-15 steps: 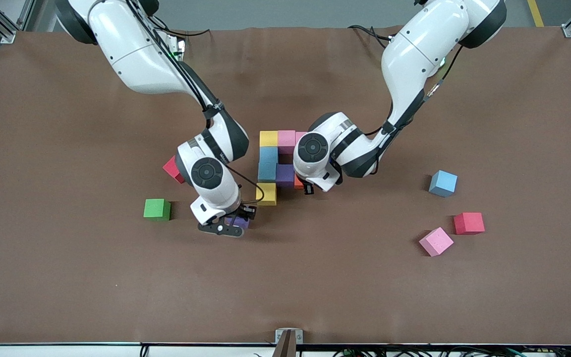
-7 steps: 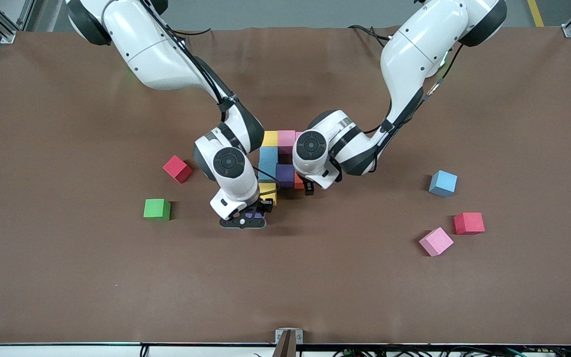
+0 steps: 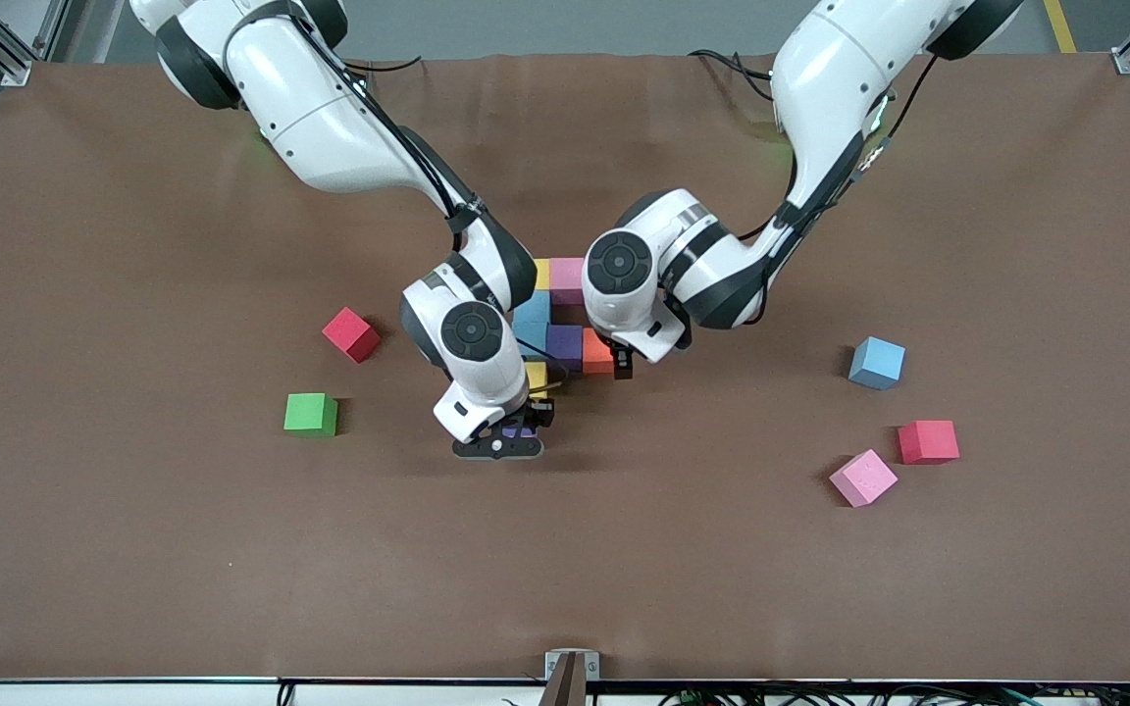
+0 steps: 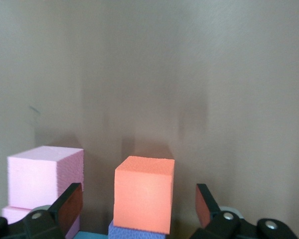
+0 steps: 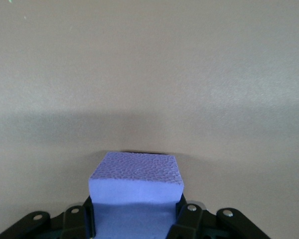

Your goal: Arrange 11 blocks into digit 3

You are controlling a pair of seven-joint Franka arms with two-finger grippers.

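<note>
The right wrist view showed what the front view mostly hid: the right end effector [image 5: 134, 219] clamped a purple cube [image 5: 135, 191] just above the worktop [image 3: 133, 549], beside the yellow cube [image 3: 537, 376] at the unfinished figure's near end. The left end effector [image 4: 139, 211] stood wide, raised well above the orange cube [image 4: 143, 193] without touching it. Bare worktop lay open nearer the camera. Since a second earlier, the right arm had carried its cube toward the figure and the left fingers had released.

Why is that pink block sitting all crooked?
The loose pink block toward the left arm's end of the table is turned cornerwise, unlike the straight red block beside it. It just has not been picked up yet. Nothing looks broken or spilled.
</note>
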